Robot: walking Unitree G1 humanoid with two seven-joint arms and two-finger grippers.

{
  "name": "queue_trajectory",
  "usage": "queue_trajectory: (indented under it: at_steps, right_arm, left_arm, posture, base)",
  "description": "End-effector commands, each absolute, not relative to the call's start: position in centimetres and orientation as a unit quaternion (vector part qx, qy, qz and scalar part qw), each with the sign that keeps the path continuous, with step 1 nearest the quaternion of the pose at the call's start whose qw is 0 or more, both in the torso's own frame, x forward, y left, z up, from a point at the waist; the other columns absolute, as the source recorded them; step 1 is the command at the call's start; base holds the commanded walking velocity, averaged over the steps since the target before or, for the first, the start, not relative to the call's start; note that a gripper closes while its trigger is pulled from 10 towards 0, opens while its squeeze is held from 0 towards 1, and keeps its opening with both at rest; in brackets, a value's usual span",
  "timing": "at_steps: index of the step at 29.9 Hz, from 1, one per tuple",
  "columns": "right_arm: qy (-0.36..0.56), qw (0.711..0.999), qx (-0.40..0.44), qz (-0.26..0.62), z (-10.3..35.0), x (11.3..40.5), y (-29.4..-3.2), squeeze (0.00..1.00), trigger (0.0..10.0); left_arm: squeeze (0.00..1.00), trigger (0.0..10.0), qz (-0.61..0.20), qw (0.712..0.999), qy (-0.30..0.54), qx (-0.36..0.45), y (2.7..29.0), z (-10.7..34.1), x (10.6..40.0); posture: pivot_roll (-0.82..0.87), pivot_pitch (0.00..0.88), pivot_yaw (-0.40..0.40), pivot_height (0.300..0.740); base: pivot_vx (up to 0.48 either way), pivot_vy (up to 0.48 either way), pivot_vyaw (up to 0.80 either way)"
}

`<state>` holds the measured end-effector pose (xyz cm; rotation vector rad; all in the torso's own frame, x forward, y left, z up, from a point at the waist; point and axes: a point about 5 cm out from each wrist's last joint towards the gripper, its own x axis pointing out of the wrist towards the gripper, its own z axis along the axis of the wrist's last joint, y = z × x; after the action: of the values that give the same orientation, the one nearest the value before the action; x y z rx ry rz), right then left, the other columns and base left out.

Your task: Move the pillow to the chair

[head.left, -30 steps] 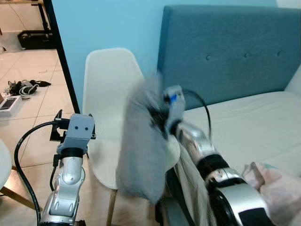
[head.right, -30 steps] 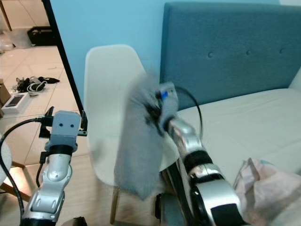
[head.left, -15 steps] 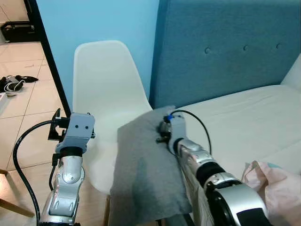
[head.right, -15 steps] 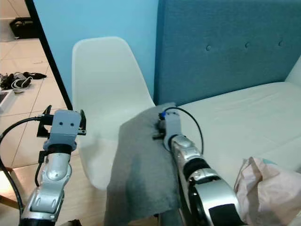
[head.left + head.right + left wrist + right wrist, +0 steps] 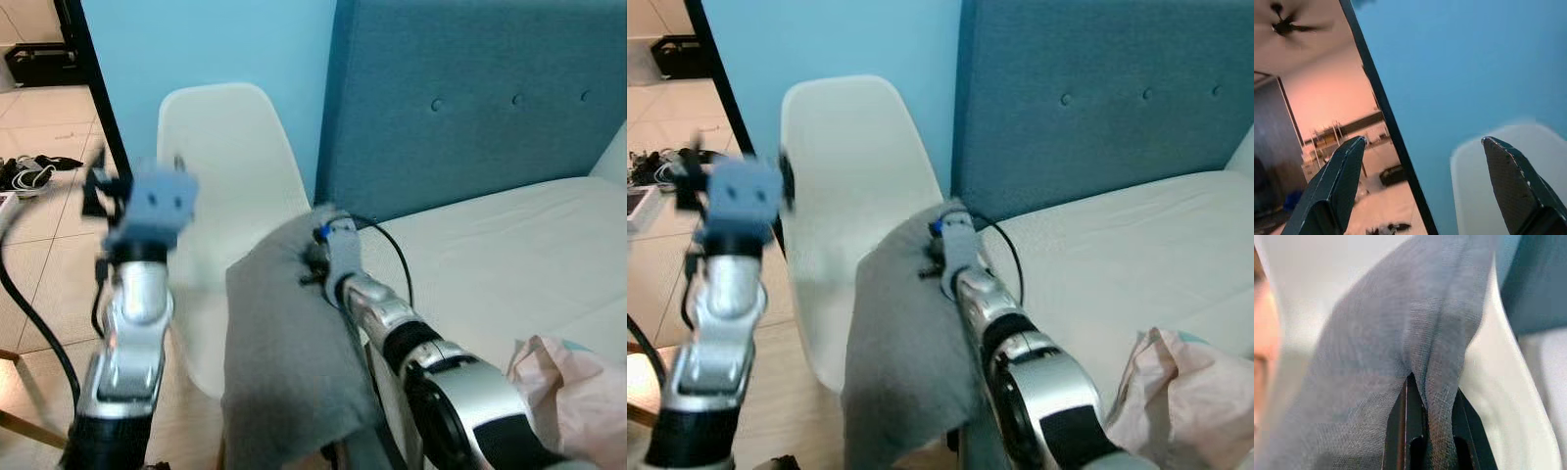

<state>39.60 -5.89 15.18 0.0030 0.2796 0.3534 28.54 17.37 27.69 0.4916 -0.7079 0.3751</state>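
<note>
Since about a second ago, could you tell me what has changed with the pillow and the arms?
The right gripper, still shut on the grey pillow, has swung it from hanging upright to draped low over the front of the white chair. The left gripper has risen, fingers open, pointing at the blue wall. The bed and pink cloth stayed put.

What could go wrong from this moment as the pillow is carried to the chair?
The right gripper pinches only a fold of the gray pillow, so the cloth could slip out before it reaches the white chair. The lower end of the pillow hangs below the seat edge, so it may slide to the floor if let go here. The raised left gripper, open near the chair back, could bump it.
</note>
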Motion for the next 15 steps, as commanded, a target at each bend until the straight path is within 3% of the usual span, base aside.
queue_trajectory:
  at_steps: [1,5,15]
  right_arm:
    - [0.097,0.985,0.045,0.138,17.5,40.6,-7.0,0.00,10.0]
    - [0.067,0.988,0.097,0.102,19.7,41.5,-8.5,0.00,10.0]
    - [0.054,0.980,0.184,0.047,19.8,41.8,-12.2,0.00,10.0]
  left_arm:
    - [0.00,10.0,0.180,0.897,-0.311,0.256,17.8,26.6,28.6]
    - [0.00,10.0,0.171,0.903,-0.300,0.255,17.5,26.1,28.0]
    - [0.00,10.0,0.139,0.923,-0.252,0.257,16.8,24.9,26.3]
  posture:
    - [-0.09,0.087,-0.096,0.550]
    - [-0.09,0.107,-0.092,0.550]
    - [-0.08,0.281,-0.068,0.550]
  base:
    - [0.000,0.000,0.00]
    - [0.000,0.000,0.00]
    - [0.000,0.000,0.00]
